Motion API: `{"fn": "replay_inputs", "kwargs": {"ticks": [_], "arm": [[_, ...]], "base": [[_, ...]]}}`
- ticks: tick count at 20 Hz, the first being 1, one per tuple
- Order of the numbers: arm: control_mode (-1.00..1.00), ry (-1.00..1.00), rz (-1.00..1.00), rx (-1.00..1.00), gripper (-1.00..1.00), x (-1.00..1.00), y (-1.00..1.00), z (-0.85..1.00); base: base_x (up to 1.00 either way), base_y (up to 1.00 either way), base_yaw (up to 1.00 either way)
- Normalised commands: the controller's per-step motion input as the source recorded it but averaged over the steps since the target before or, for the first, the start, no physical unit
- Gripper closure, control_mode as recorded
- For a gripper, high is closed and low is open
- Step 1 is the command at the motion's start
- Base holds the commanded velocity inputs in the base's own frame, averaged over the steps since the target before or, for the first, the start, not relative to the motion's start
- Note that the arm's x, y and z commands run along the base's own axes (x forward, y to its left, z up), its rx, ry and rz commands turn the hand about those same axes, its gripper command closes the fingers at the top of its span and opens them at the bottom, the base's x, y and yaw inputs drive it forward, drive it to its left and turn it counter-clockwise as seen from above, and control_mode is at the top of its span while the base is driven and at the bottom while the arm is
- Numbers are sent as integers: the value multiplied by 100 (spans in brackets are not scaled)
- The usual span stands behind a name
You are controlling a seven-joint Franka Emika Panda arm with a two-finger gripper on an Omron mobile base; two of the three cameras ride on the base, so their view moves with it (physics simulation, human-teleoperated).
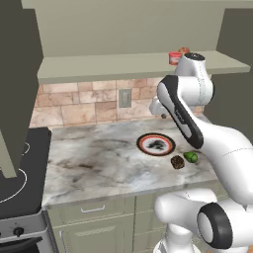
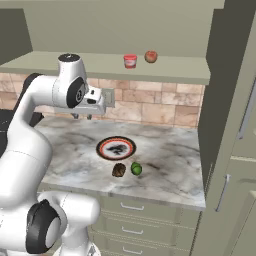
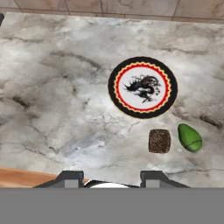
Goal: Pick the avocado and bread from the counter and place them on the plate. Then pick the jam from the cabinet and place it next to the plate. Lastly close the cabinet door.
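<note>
On the marbled counter (image 1: 94,160) lies the plate (image 1: 143,144) (image 2: 102,149) (image 3: 114,87), with nothing on it. Just in front of it rest the dark brown bread (image 1: 177,162) (image 2: 119,170) (image 3: 159,141) and, touching distance to its right, the green avocado (image 1: 191,157) (image 2: 136,168) (image 3: 189,137). The red jam (image 1: 174,58) (image 2: 130,61) stands on the shelf of the open cabinet (image 1: 99,66) (image 2: 75,62). My gripper (image 1: 161,114) (image 2: 82,117) (image 3: 112,178) hangs high over the counter in front and to the left of the plate, pointing down, open and holding nothing.
A reddish ball (image 2: 151,56) (image 1: 184,50) sits beside the jam on the shelf. Open cabinet doors (image 1: 17,84) (image 2: 227,85) stick out at both sides. A black stove (image 1: 15,168) adjoins the counter's left end. A wall outlet (image 1: 125,98) is on the tiled backsplash.
</note>
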Motion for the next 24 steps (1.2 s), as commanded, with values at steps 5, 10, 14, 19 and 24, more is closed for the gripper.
{"fn": "replay_inputs", "kwargs": {"ticks": [5, 10, 14, 19, 24], "arm": [[-100, 0, 0, 0, -100, -3, 0, -14], [-100, 0, 0, 0, -100, -11, -4, -27], [-100, 0, 0, 0, -100, -13, -7, -27], [-100, 0, -1, 0, -100, -15, -12, -23], [-100, 0, -2, 0, -100, -11, -14, -19]], "base": [[0, 0, 0], [0, 0, 0], [0, 0, 0], [0, 0, 0], [0, 0, 0]]}}
